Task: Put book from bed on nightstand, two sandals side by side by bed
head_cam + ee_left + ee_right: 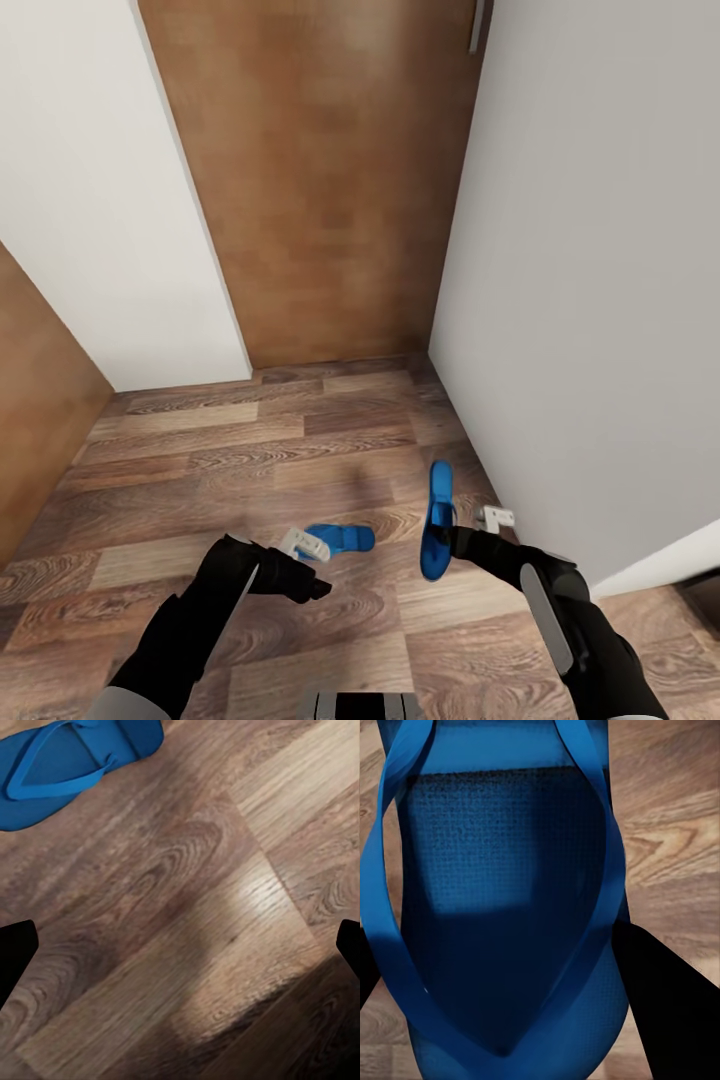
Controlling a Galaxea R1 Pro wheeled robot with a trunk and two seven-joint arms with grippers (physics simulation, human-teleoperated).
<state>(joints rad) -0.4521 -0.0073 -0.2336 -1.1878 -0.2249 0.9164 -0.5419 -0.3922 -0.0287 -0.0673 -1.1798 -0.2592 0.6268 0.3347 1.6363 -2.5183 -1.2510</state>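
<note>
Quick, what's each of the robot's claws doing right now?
Left gripper: open, empty, over the wood-plank floor near a flat bright blue sandal.
Right gripper: shut on the other bright blue sandal.

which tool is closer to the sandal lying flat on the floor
Left. The left tool sits right beside the flat sandal, open, not gripping it. The right tool is farther off, shut on the other sandal, held off the floor.
</note>
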